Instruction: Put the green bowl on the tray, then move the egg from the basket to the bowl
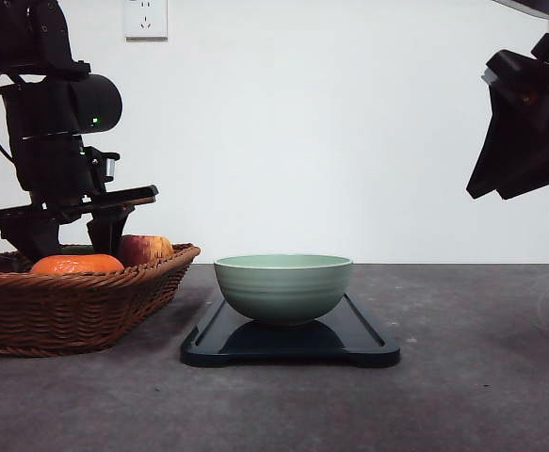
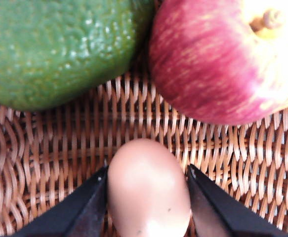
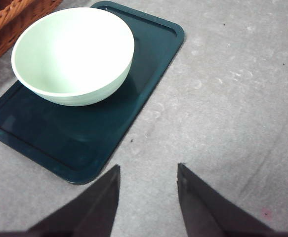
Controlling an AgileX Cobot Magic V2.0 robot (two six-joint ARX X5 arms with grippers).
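The egg (image 2: 148, 190) lies on the woven floor of the basket (image 2: 55, 148), and the two black fingers of my left gripper (image 2: 147, 170) press against its sides. In the front view, my left gripper (image 1: 78, 240) reaches down into the basket (image 1: 67, 315) at the left. The green bowl (image 1: 283, 285) stands upright and empty on the dark tray (image 1: 373, 347) at the table's middle. My right gripper (image 1: 524, 141) hangs high at the right, open, with nothing between its fingers. From that wrist, the bowl (image 3: 72, 54) sits toward one end of the tray (image 3: 60, 143).
A red-yellow apple (image 2: 223, 59) and a green avocado-like fruit (image 2: 55, 49) lie just beyond the egg. In the front view, an orange (image 1: 76, 265) and the apple (image 1: 144, 249) rise above the basket rim. Grey tabletop (image 3: 232, 98) stretches to the right of the tray.
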